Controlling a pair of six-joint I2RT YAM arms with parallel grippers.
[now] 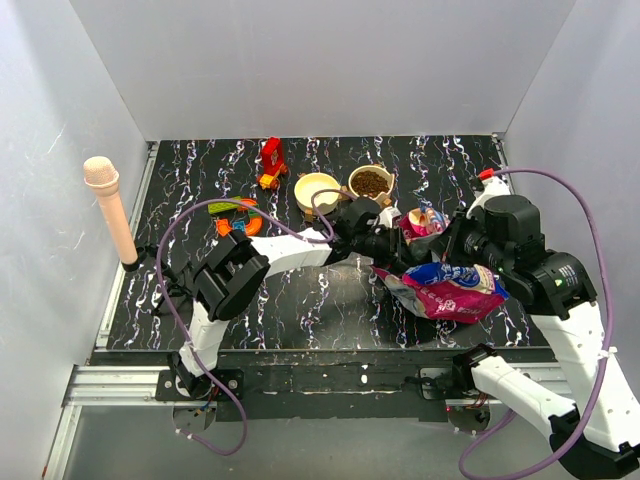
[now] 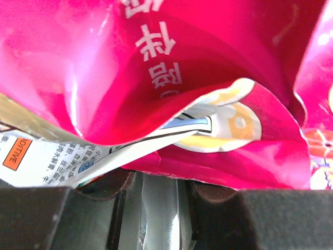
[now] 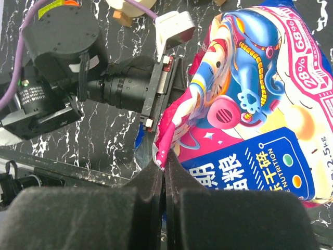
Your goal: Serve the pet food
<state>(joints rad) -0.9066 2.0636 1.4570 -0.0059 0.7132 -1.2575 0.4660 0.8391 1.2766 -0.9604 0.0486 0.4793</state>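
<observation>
top view / bag: The bag (image 1: 447, 288) sits over the right half of the worktop (image 1: 300, 300), nearer the near edge, strung between both arms. I can't tell if its bottom rests on the worktop.
top view / kibble: I see kibble (image 1: 371, 183) only in the filled bowl (image 1: 351, 183), near the far edge, right of middle. The cream bowl (image 1: 316, 190) just beside it on the left looks empty.
top view / left gripper: The left gripper (image 1: 398, 236) reaches across from the left to the bag's upper end.
top view / right gripper: The right gripper (image 1: 452, 252) meets the same end from the right-edge side.
top view / other: The toy blocks (image 1: 270, 162) are toward the far edge, left of the bowls and apart from the bag.
left wrist / fingers: The left fingers (image 2: 47, 219) are narrow and clamped on a silvery fold of bag film.
left wrist / bag: Glossy, creased magenta fills the view, with the white printed back at left.
right wrist / fingers: The right fingers (image 3: 104, 219) are pressed together with a thin pink bag edge pinched in the seam.
right wrist / bag: The blue cartoon face bulges toward the camera, and the left gripper holds the opposite lip.
handling: My guess is soft, crinkly, slick film with loose weight low down, so it will sag and shift when tipped.
where to hold: I'd hold the top lip, one grip on each side of the mouth where the film doubles. Slip is the risk.
step: I judge this is a pour toward the cream bowl, not yet done.
</observation>
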